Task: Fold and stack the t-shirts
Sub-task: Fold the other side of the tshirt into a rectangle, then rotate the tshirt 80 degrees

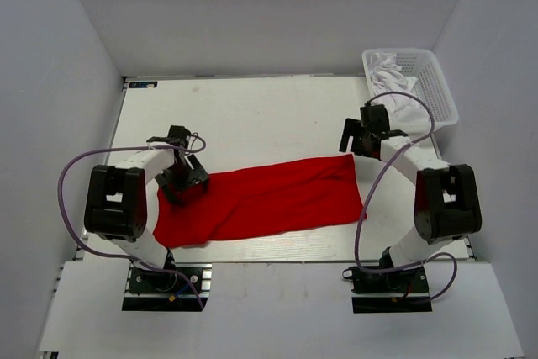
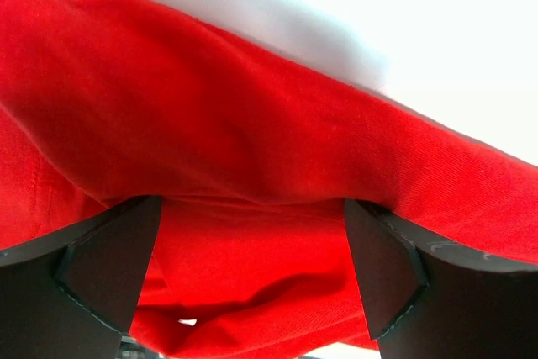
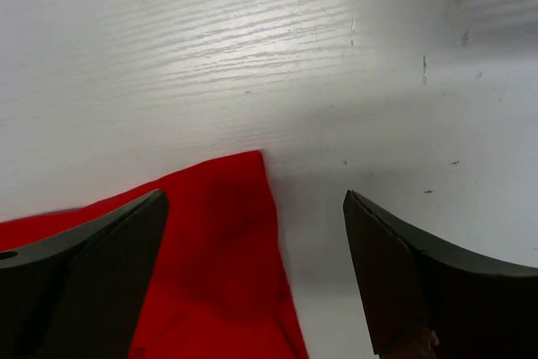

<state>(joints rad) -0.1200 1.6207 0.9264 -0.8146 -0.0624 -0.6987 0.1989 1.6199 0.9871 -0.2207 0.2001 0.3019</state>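
Note:
A red t-shirt (image 1: 269, 199) lies folded lengthwise across the near middle of the white table (image 1: 252, 115). My left gripper (image 1: 181, 181) is open at the shirt's left end; in the left wrist view its fingers (image 2: 109, 266) stand wide apart with red cloth (image 2: 252, 166) bunched between them. My right gripper (image 1: 357, 142) is open just above the shirt's far right corner (image 3: 244, 182), which lies between the fingers (image 3: 378, 275) without being pinched.
A white plastic basket (image 1: 433, 81) with white cloth (image 1: 388, 65) in it stands at the back right corner. White walls enclose the table on the left, right and back.

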